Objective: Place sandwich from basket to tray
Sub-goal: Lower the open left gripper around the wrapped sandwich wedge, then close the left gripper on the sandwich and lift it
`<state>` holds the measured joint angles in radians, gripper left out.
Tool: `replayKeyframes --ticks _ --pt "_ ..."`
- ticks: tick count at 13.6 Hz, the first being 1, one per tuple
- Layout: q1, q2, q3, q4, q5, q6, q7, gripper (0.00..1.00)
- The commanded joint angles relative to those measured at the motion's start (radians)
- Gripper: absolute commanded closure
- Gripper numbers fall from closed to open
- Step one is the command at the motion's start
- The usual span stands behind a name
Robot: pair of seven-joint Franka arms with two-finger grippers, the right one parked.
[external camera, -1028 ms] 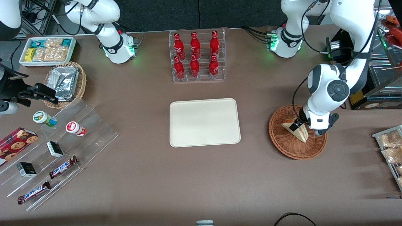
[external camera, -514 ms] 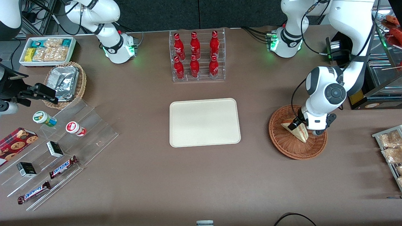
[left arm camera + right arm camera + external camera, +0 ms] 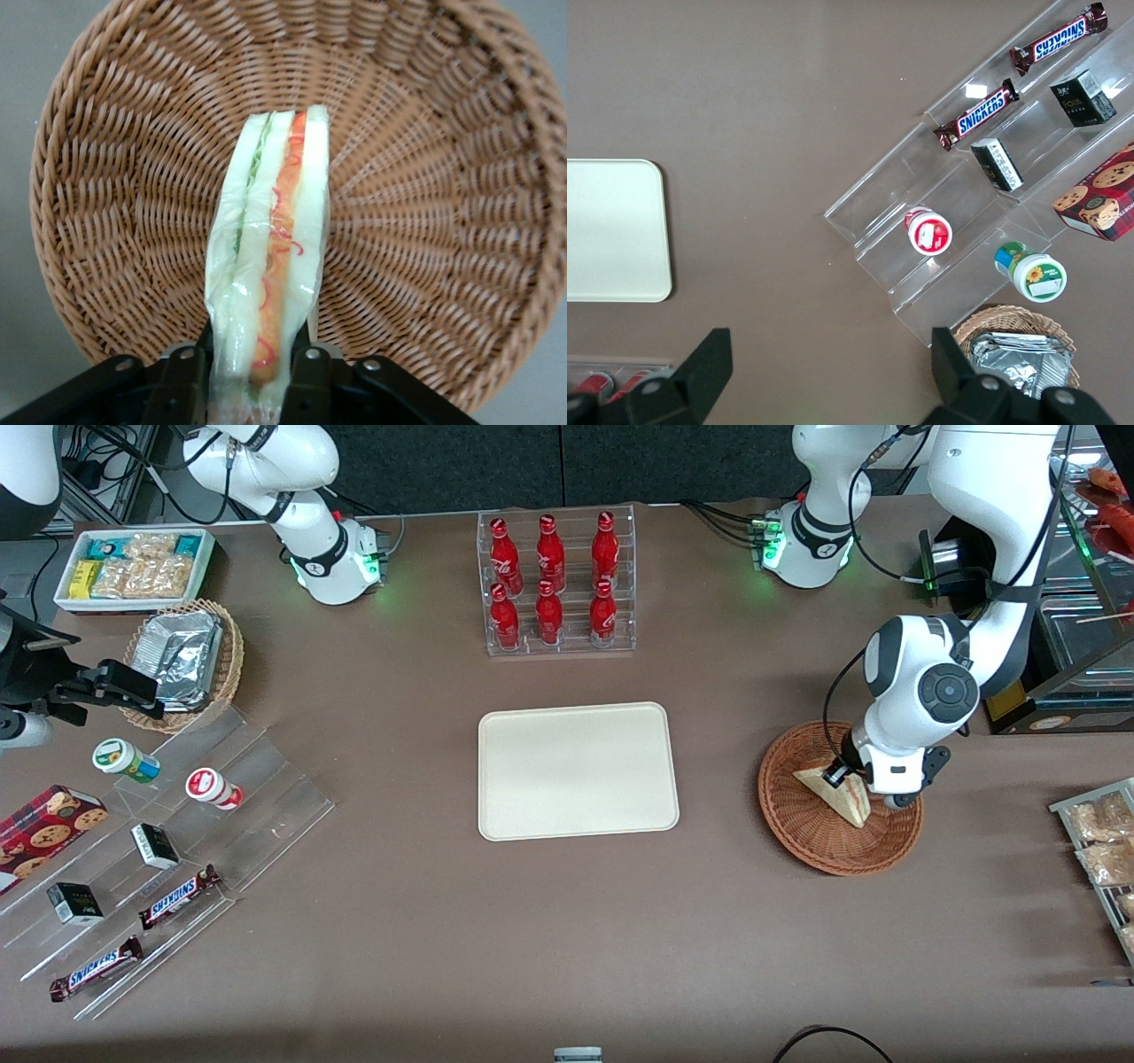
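Note:
The sandwich (image 3: 833, 794) is a pale bread wedge with red and green filling, inside the round reddish-brown wicker basket (image 3: 797, 824) toward the working arm's end of the table. My gripper (image 3: 842, 779) is down in the basket and shut on the sandwich. In the left wrist view both black fingers (image 3: 182, 385) press the sides of the wrapped sandwich (image 3: 270, 266), with the basket (image 3: 425, 177) weave below it. The cream-white tray (image 3: 578, 771) lies bare at the table's middle, also seen in the right wrist view as the tray (image 3: 611, 230).
A clear rack of red bottles (image 3: 556, 583) stands farther from the camera than the tray. A clear stepped stand (image 3: 151, 841) with snack bars and cups, a tan basket of foil packets (image 3: 182, 660) and a white snack box (image 3: 133, 567) lie toward the parked arm's end.
The wrist has shifted slightly over the basket and the sandwich has tipped a little with it; the fingers stay closed on the sandwich.

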<state>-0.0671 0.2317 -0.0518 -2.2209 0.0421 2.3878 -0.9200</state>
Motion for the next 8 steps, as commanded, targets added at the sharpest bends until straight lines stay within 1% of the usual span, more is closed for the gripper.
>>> replayKeyframes --ticks 1,3,6,8 --pt "-0.009 -0.015 0.000 0.084 -0.002 -0.126 -0.017 0.88" --pt "-0.019 -0.023 -0.006 0.168 0.004 -0.264 -0.016 0.88" --pt "-0.081 -0.034 -0.006 0.274 0.004 -0.412 -0.011 0.88" --pt "-0.149 -0.028 -0.008 0.338 0.001 -0.487 -0.014 0.88"
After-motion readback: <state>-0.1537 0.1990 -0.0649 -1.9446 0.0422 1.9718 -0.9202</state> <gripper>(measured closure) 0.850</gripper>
